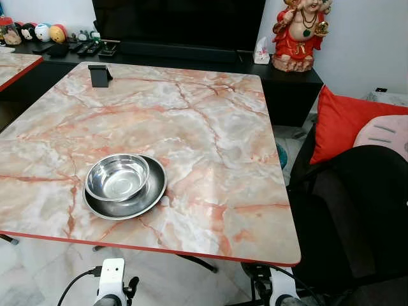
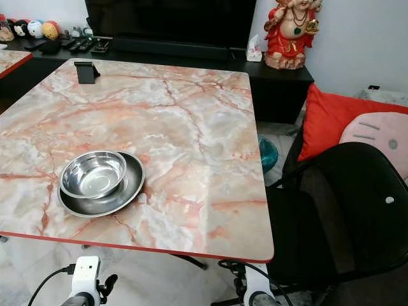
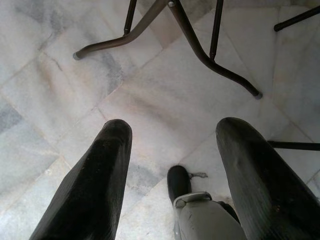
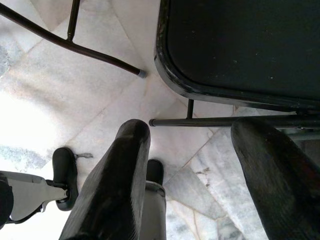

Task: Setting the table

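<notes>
Nearest the camera, both robot arms hang low below the near edge of the table. The left gripper [image 3: 170, 145] points down at a pale marble floor [image 3: 60, 100], its two black fingers [image 3: 95, 185] spread apart and holding nothing. The right gripper [image 4: 192, 165] also points at the floor, fingers parted and empty, just beside the seat of a black chair [image 4: 240, 45]. Dark metal table legs [image 3: 200, 50] cross the floor under the table.

Above them stands a square table [image 1: 210, 127] with a pink and orange marble-pattern top and a thin red rim. Near its front edge, toward the robot's left, a shiny steel bowl [image 1: 118, 176] sits inside a wider, shallow steel plate [image 1: 137, 201]; the bowl rests off-centre, toward the plate's left side. At the table's far left corner stands a small black stand [image 1: 99, 75].

To the right of the table is the black chair, and beyond it a red cushion [image 1: 347, 124] and a pink cushion [image 1: 386, 134].

Farthest away, a long dark cabinet [image 1: 287, 83] runs along the wall. On it are a dark screen [image 1: 178, 22], a red and gold figurine [image 1: 298, 32], and, at the far left, a row of small round toys [image 1: 44, 32] and some remote controls [image 1: 86, 47].
</notes>
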Controlling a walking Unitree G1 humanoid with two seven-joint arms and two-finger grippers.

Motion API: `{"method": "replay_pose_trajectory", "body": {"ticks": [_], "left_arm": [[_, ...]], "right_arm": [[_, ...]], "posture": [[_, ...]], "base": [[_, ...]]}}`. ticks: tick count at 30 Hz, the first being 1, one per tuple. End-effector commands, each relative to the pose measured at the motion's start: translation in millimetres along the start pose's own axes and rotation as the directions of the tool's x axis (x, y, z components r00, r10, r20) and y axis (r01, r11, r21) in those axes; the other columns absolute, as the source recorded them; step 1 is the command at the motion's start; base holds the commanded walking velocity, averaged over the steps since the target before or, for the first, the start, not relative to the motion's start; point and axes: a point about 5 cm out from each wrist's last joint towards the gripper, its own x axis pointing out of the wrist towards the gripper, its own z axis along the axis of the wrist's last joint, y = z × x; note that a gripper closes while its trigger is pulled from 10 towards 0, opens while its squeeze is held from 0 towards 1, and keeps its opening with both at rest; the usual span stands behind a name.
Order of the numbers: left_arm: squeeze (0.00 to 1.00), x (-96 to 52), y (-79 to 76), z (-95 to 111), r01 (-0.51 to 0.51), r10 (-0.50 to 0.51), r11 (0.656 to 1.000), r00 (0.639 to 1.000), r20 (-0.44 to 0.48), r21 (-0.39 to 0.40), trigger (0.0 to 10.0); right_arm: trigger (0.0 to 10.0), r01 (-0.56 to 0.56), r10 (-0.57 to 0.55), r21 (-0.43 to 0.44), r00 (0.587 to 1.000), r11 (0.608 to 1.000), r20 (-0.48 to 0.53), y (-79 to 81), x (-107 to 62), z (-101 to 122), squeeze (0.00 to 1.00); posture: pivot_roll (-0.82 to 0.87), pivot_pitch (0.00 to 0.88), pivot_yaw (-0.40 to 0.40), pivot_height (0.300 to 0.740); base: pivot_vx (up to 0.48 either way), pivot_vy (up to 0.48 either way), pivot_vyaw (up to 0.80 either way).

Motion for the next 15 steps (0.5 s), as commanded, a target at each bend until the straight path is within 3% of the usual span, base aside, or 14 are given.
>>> {"method": "replay_pose_trajectory", "body": {"ticks": [1, 15], "left_arm": [[0.00, 2.6, 8.6, 2.5, 0.000, -0.002, 0.999, 0.998, -0.055, -0.044, 10.0], [0.00, 2.6, 8.6, 2.5, 0.000, -0.002, 0.999, 0.998, -0.055, -0.044, 10.0]], "right_arm": [[10.0, 0.003, -0.014, 0.216, 0.999, 0.976, 0.051, -22.9, -2.8, 0.9, 0.00], [10.0, 0.003, -0.014, 0.216, 0.999, 0.976, 0.051, -22.9, -2.8, 0.9, 0.00]], "posture": [[-0.09, 0.000, 0.034, 0.719], [-0.09, 0.000, 0.034, 0.719]], "base": [[0.000, 0.000, 0.00], [0.000, 0.000, 0.00]]}}
